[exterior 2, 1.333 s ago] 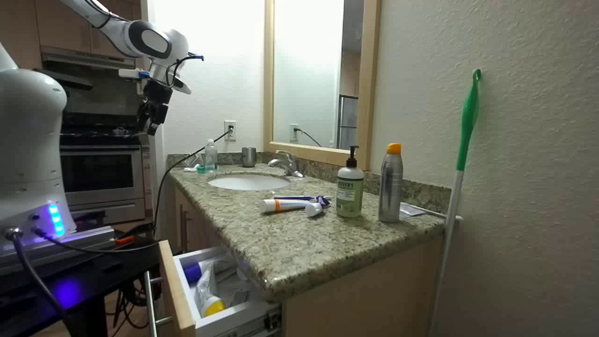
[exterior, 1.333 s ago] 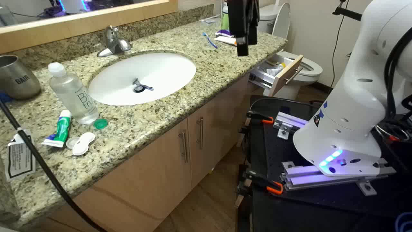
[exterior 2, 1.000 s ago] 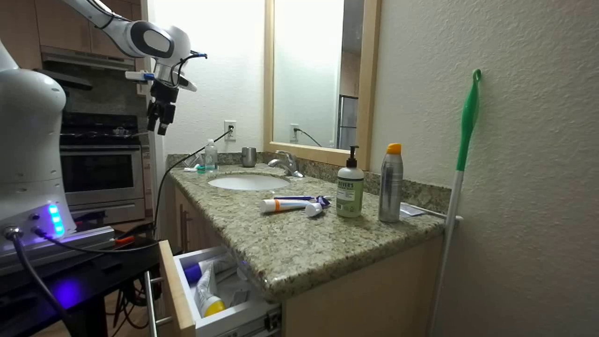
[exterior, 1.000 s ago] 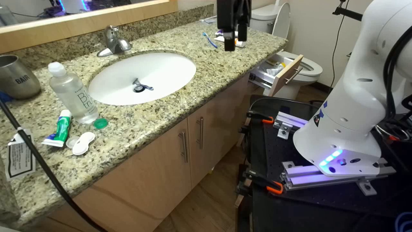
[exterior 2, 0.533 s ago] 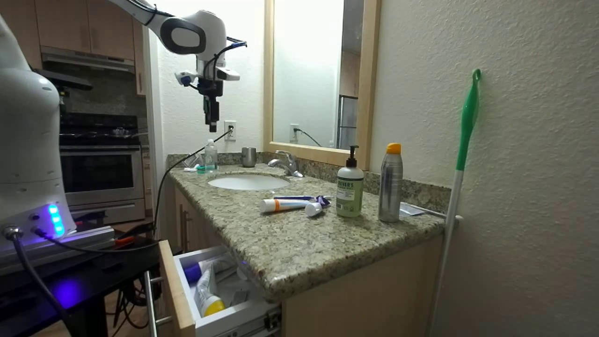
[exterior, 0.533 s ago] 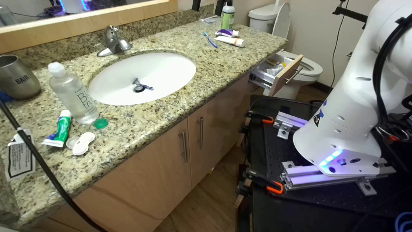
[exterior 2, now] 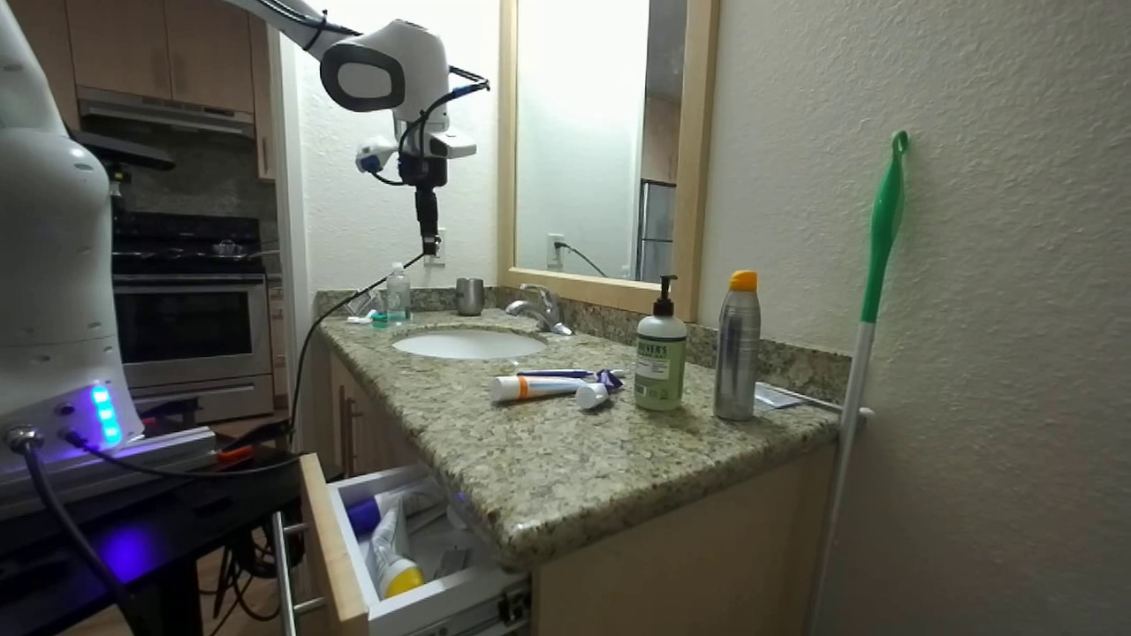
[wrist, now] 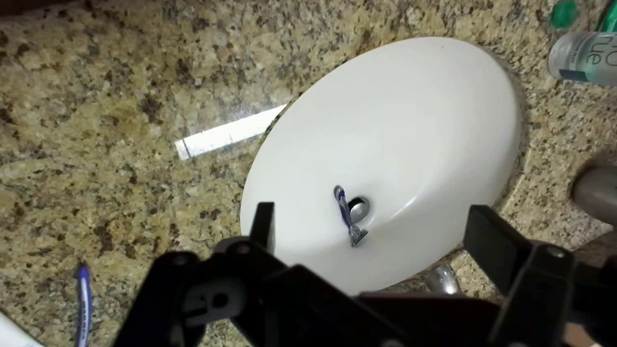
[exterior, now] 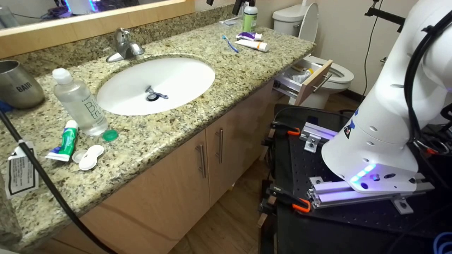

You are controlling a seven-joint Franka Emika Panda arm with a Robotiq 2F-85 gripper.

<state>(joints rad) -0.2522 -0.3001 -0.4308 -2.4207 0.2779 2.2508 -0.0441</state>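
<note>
above the sink edge (wrist: 515, 103), the spread claw (exterior 2: 430, 246) hangs clear.

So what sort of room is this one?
Very likely a bathroom, probably in a home: a toilet stands beyond the counter, a razor lies in the sink, and a toothbrush lies beside it.

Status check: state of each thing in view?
Black end effector: open, empty
Blue razor: lying in white oval sink
White wood-fronted drawer: open
Wooden cabinet doors: shut
Clear plastic bottle: upright, capped
Green pump bottle: upright
Silver spray can: upright, capped
White orange-banded tube: lying flat
Silver faucet: not running
</note>
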